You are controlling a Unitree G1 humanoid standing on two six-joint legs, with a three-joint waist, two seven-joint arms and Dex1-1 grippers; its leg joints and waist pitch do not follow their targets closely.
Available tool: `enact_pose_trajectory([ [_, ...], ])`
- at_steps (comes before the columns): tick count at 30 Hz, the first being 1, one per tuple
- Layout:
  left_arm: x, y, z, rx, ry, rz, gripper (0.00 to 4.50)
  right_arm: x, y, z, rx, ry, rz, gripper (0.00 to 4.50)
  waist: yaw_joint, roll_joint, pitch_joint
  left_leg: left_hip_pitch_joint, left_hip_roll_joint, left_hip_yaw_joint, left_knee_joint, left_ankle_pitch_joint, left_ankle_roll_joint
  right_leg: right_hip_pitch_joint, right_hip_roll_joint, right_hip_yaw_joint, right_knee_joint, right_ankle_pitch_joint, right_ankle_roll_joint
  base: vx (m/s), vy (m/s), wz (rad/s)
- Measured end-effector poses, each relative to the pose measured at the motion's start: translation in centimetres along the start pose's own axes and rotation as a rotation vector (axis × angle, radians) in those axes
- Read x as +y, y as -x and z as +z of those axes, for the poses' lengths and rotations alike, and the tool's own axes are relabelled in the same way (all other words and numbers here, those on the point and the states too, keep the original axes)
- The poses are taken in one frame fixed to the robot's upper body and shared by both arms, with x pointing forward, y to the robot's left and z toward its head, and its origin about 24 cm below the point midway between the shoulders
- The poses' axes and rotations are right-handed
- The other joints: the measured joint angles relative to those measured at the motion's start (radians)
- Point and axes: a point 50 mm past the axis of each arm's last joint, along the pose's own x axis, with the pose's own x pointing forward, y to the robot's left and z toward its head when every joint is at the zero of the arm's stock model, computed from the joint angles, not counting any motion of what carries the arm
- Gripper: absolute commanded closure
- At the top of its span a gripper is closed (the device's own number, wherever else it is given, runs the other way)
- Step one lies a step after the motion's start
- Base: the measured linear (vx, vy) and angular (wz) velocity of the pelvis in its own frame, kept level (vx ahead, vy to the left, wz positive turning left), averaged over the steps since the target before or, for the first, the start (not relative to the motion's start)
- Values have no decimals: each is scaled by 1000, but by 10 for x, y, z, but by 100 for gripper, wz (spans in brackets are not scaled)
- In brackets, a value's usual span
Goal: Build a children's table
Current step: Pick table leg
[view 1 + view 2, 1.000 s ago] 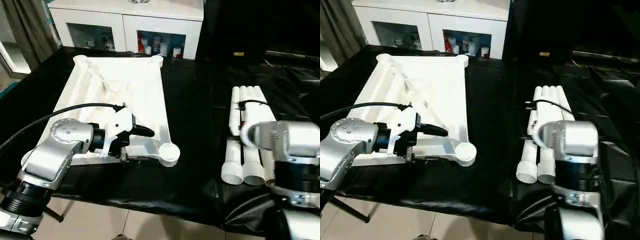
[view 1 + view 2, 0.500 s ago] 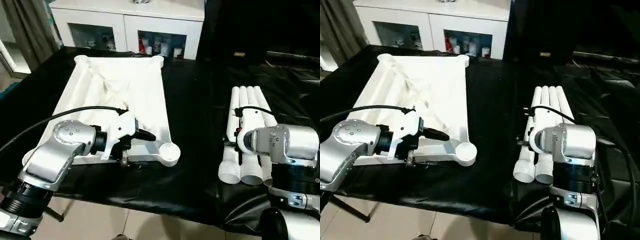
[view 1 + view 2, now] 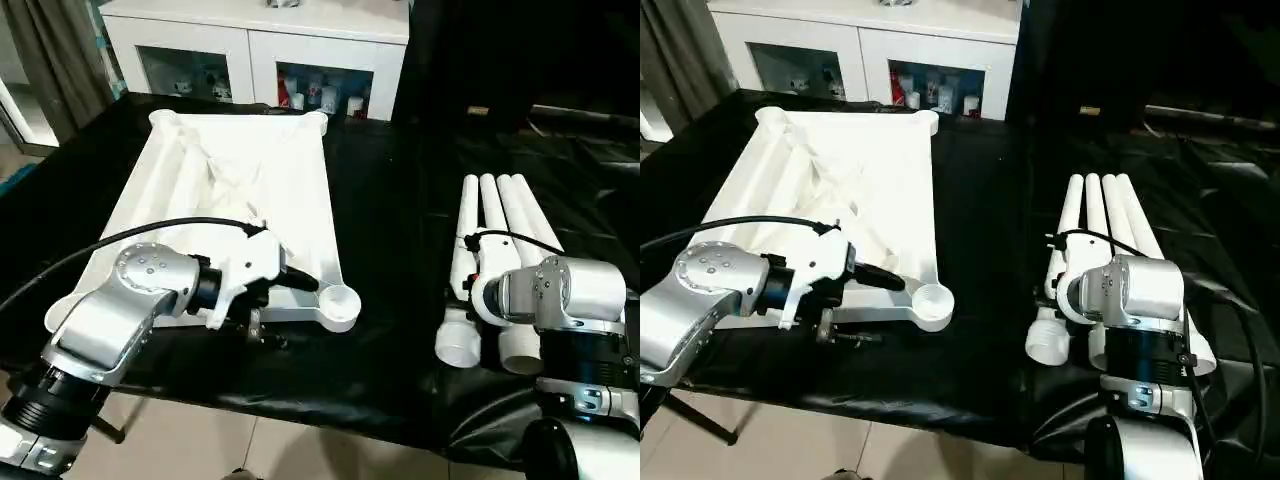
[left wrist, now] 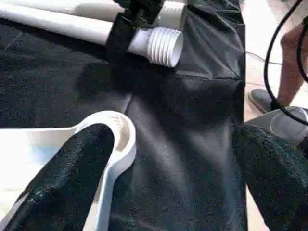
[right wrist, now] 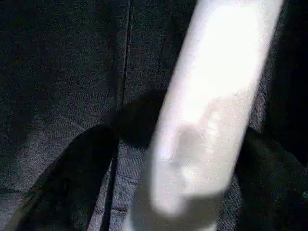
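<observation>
Four legs (image 3: 495,215) lengthwise toward cabinet (image 3: 260,45); right end effector (image 5: 163,192) around one, left (image 4: 173,159) open.

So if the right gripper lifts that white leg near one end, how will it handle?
The leg looks like a rigid plastic tube, so probably stiff and light. Its smooth round surface may slip or roll. It is long, so an end grip by the right gripper likely lets it droop.

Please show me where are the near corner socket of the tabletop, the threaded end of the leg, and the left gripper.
corner socket (image 3: 340,299): left eye view, on its round rim.
threaded leg end (image 4: 166,45): left wrist view, on the ribbed thread.
left gripper (image 4: 178,178): left wrist view, midway between the fingertips.
</observation>
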Motion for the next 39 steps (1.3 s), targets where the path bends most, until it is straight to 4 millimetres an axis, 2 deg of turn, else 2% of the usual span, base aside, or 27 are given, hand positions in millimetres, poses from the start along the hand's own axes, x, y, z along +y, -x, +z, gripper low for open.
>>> enact_pose_trajectory([
  [5, 0, -1, 0, 7, 5, 6, 0, -1, -3, 1, 6, -4, -4, 125, 0, -6, -1, 0, 0, 0, 0, 1, -1, 0, 0, 0, 0, 1, 0, 0, 0, 0],
  [13, 0, 2, -9, 92, 88, 44, 0, -5, -4, 3, 2, -51, 1, 200, -1, -8, -1, 0, 0, 0, 0, 3, -3, 0, 0, 0, 0, 2, 0, 0, 0, 0],
  [19, 2, 0, -4, 70, 15, 68, 0, -3, -6, 4, -11, -59, 3, 252, -1, -8, -1, 0, 0, 0, 0, 3, -3, 0, 0, 0, 0, 3, 0, 0, 0, 0],
  [24, 8, -3, -4, 32, 17, 135, 0, 2, -8, 5, -37, -89, 31, 262, -1, -7, -1, 0, 0, 0, 0, 3, -3, 0, 0, 0, 0, 3, 0, 0, 0, 0],
  [29, 14, -4, 1, -80, 42, 200, 0, 7, -8, 10, -92, -120, 79, 263, 0, -7, -1, 0, 0, 0, 0, 3, -3, 0, 0, 0, 0, 3, 0, 0, 0, 0],
  [31, 19, -5, 5, -164, 70, 248, 0, 11, -8, 15, -156, -157, 126, 263, 1, -7, -1, -1, 0, 0, 0, 3, -3, 0, 0, 0, 0, 3, 0, 0, 0, 0],
  [34, 28, -6, 10, -275, 107, 334, 0, 20, 3, 32, -357, -161, 227, 264, 4, -7, 0, -1, 0, 0, 0, 3, -3, -1, 0, 0, 0, 3, 0, 0, 0, 0],
  [36, 40, -7, 19, -340, 149, 410, 0, 23, 19, 44, -512, -115, 322, 264, 14, -8, 0, -2, 1, 0, 0, 4, 0, -1, 0, -1, 0, 3, 0, 0, 0, 0],
  [38, 58, 1, 39, -416, 232, 472, 0, 38, 44, 56, -677, -13, 514, 264, 25, -8, 0, -1, 1, 0, 0, 2, 4, 0, 0, -2, 0, 3, 0, 0, 0, 0],
  [39, 61, 4, 46, -450, 266, 467, 0, 44, 50, 57, -707, 19, 575, 264, 26, -7, -1, -1, 1, 0, 0, 1, 5, 0, 0, -2, 0, 3, 0, 0, 0, 0],
])
